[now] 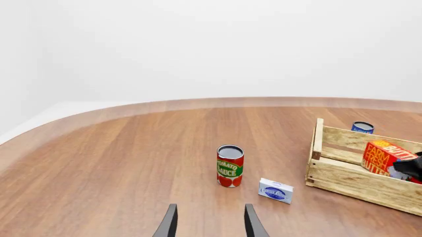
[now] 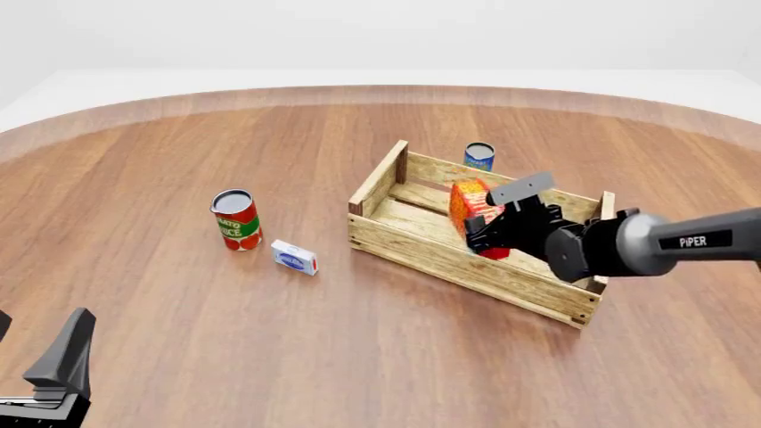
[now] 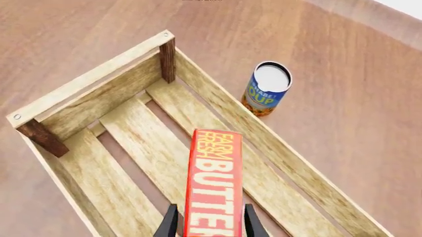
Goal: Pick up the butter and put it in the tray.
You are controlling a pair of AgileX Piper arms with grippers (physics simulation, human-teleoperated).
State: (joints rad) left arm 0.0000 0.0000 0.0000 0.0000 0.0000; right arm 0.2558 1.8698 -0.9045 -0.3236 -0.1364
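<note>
- On a round-edged wooden table [image 2: 178,339] against a plain white backdrop stood a slatted wooden tray [image 2: 411,242], angled to the table's near edge.
- Left of the tray, a tomato can [image 2: 235,219] stood upright with a small white-and-blue box [image 2: 292,257] just beside it; a blue soup can [image 2: 479,156] stood just beyond the tray's far wall.
- From the right side, the right arm [image 2: 666,241] reached across the tray's right end wall, its right gripper [image 3: 209,224] open around the butter [image 3: 214,180].
- The butter, on edge with its lettering up, was inside the tray, nearer the right end; whether it touched the floor could not be told.
- Bare slats lay open toward the tray's left end board [image 3: 86,84].
- Low at the near left of the table, the left gripper [image 1: 209,222] had its fingers [image 1: 169,224] apart with nothing between them, well apart from the cans; broad bare wood lay ahead of it.
</note>
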